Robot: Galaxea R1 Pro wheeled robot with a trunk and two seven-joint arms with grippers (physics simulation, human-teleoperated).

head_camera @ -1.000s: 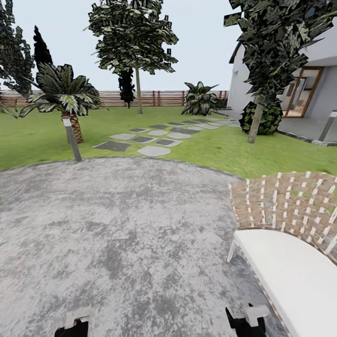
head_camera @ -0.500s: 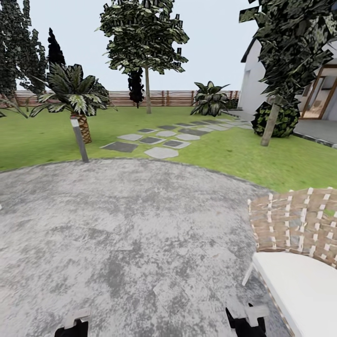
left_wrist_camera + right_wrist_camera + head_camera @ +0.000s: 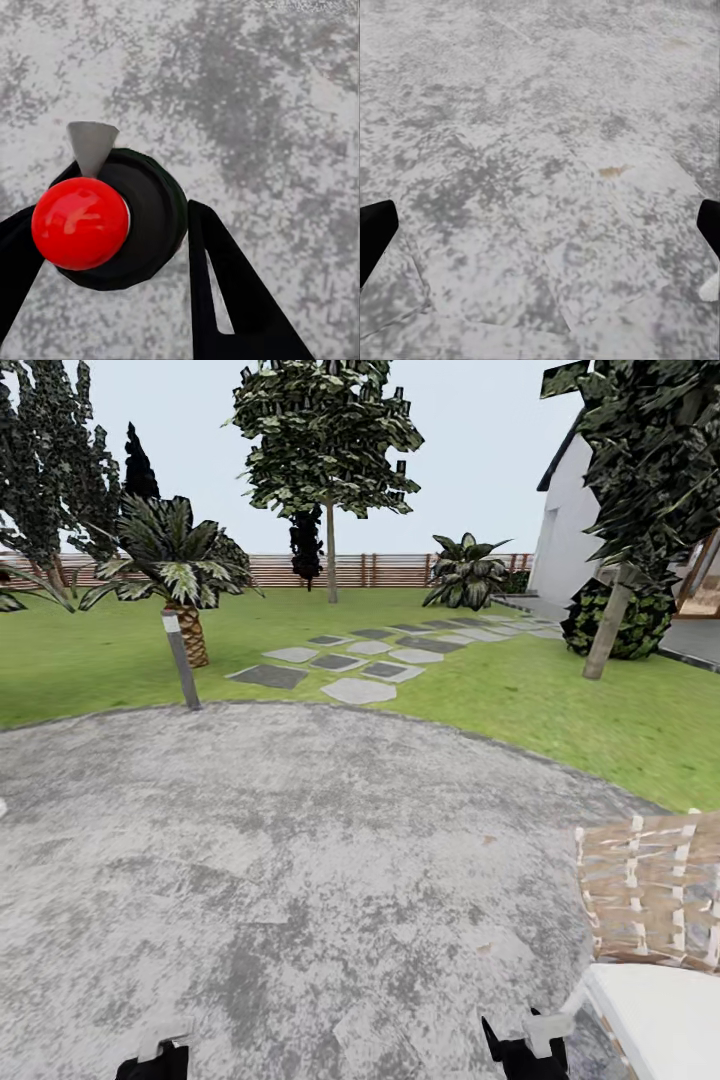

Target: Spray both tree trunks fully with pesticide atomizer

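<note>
Red-topped black atomizer point(image 3: 112, 221) gripped between left claw point(image 3: 105, 292) fingers.

A round patio of mottled grey stone point(image 3: 300, 860) is seen in the foreground. At its right edge, a woven brown chair point(image 3: 650, 905) with a white seat cushion point(image 3: 665, 1020) is placed. A slim bollard lamp point(image 3: 182, 658) is set beside a short palm point(image 3: 175, 565). A white house point(image 3: 585, 530) is seen at far right.
</note>
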